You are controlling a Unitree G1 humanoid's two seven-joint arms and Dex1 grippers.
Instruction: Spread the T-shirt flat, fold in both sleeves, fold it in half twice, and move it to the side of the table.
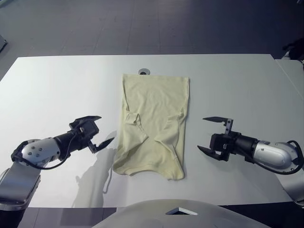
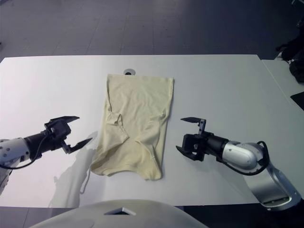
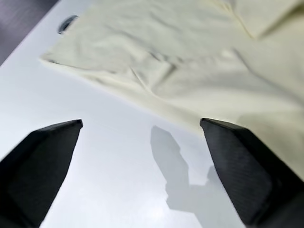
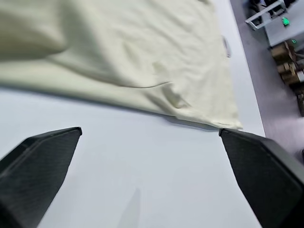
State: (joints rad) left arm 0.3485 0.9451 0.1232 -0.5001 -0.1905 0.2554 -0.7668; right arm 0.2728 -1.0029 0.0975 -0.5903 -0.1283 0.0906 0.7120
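Finds the left gripper [image 1: 105,128] at the left, low over the white table [image 1: 52,85], jaws spread wide and gripping nothing, just beside the T-shirt's near left edge but apart from it. Finds the T-shirt [image 1: 154,123] in the middle of the table, pale yellow, lying as a long narrow strip running away from the robot, straight hem at the far end next to a small round port [image 1: 144,71] in the tabletop, rounded end nearest. Shows both sleeves turned in over the body as creased flaps around mid-length, cloth somewhat rumpled there and at the near right corner. Finds the right gripper [image 1: 202,133] at the right, likewise wide open and empty, near the shirt's right edge with bare table between. Reads as the gap between steps: spreading and sleeve folds seemingly done, first halving not yet begun. Calls for closing in on the two near corners, pinching through all layers at each, then lifting and carrying the near end evenly over to the far hem without dragging the sleeve flaps loose. Risks a skewed fold if one side catches only the top layer.
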